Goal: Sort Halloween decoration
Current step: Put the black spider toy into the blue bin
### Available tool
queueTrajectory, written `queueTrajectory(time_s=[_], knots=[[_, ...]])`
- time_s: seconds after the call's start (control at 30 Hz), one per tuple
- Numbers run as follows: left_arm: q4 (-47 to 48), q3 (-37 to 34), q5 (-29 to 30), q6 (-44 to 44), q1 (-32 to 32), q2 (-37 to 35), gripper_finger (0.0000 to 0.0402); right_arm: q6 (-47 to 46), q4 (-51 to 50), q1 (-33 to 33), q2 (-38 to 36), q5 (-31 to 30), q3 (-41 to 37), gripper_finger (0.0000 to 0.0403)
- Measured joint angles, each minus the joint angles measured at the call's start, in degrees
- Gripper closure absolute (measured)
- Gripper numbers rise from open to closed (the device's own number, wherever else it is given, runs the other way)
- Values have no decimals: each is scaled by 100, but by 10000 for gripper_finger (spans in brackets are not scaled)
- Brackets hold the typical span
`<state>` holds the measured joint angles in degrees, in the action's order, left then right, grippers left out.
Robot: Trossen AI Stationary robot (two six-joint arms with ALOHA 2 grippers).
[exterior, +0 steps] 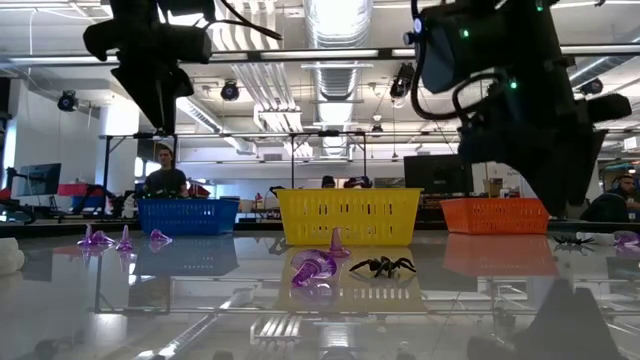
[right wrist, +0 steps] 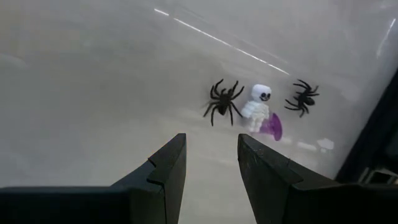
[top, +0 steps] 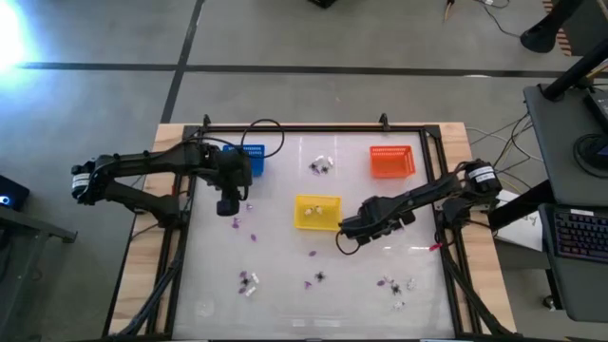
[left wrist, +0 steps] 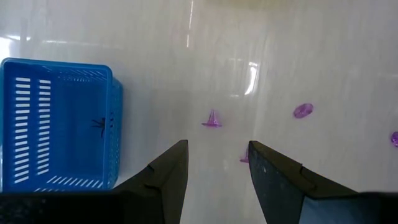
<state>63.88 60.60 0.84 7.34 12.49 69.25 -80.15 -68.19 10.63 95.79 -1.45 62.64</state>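
The Halloween decoration lies scattered on the glossy white table. Two black spiders (right wrist: 222, 101) (right wrist: 303, 96), a white skeleton (right wrist: 257, 106) and a purple piece (right wrist: 272, 127) lie together ahead of my right gripper (right wrist: 211, 146). That gripper (top: 344, 236) hangs open above bare table beside the yellow basket (top: 316, 211), pointing down. My left gripper (top: 226, 206) hangs open next to the blue basket (left wrist: 59, 124), over purple trinkets (left wrist: 212, 119) (left wrist: 303, 111). In the low view a purple trinket (exterior: 315, 268) and a black spider (exterior: 383, 266) lie in front of the yellow basket.
An orange basket (top: 391, 161) stands at the far right, and a small cluster of trinkets (top: 321, 166) lies between it and the blue basket. More trinkets lie near the front edge (top: 247, 280) (top: 394, 283). A black frame rail (top: 313, 128) rings the table.
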Motion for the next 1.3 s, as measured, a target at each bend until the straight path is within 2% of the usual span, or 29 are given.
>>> queueTrajectory(time_s=[0.53,0.97,1.3], knots=[[0,0,-26,-187,0,0,251,90,782,-349,-14,14,-759,266],[-20,0,-33,-242,0,0,251,795,1089,-876,-21,287,-1174,266],[5,0,-44,-341,0,0,251,677,1710,-925,-22,516,-1588,266]])
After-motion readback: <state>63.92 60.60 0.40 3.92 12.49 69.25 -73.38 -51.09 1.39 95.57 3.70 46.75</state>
